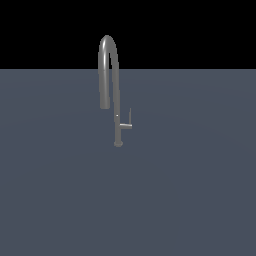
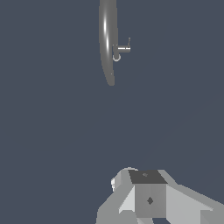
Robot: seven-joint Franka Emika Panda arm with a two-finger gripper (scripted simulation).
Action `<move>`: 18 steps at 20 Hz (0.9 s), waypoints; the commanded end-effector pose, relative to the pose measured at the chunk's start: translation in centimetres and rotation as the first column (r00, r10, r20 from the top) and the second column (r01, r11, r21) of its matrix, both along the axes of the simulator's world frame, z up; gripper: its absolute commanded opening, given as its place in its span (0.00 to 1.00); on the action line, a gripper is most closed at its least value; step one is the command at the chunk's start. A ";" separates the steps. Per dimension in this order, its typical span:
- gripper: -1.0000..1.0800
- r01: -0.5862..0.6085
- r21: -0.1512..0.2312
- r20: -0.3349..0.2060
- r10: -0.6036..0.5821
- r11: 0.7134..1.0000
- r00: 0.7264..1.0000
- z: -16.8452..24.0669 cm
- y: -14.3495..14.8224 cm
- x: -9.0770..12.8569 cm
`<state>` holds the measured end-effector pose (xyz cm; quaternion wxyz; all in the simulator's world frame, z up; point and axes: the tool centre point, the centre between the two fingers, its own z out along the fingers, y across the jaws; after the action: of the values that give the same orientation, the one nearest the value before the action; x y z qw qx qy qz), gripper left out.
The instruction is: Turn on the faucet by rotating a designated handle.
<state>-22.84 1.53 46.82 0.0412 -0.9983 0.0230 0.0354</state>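
Observation:
A tall grey gooseneck faucet [image 1: 118,100] stands on the flat grey surface near the middle of the exterior view. Its spout arches over toward that view's left. Its handle [image 1: 128,125], a thin L-shaped lever, sticks out of the low stem toward the exterior view's right, with its slim rod pointing up. The wrist view looks down on the faucet [image 2: 107,39] and the handle [image 2: 124,48] from above. My gripper [image 2: 148,177] shows only as grey blocks at the frame's edge, well away from the faucet, holding nothing. Its jaws cannot be made out. The arm is absent from the exterior view.
A plain grey-blue surface [image 1: 190,190] spreads around the faucet's small round base [image 1: 118,143]. Black background lies behind it.

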 end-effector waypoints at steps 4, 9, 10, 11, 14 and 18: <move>0.00 0.070 0.061 -0.064 -0.066 0.996 0.996 -0.7 0.2 2.5; 0.00 0.154 0.125 -0.141 -0.136 0.980 0.981 -1.6 0.2 5.4; 0.00 0.171 0.138 -0.157 -0.149 0.976 0.976 -1.8 0.2 6.0; 0.00 0.189 0.150 -0.174 -0.162 0.970 0.971 -2.0 0.2 6.5; 0.00 0.244 0.185 -0.225 -0.200 0.952 0.953 -2.8 0.1 8.3; 0.00 0.319 0.228 -0.296 -0.247 0.920 0.923 -3.9 -0.1 10.6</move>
<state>-13.14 1.52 43.38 0.1671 -0.9615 0.1558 0.1525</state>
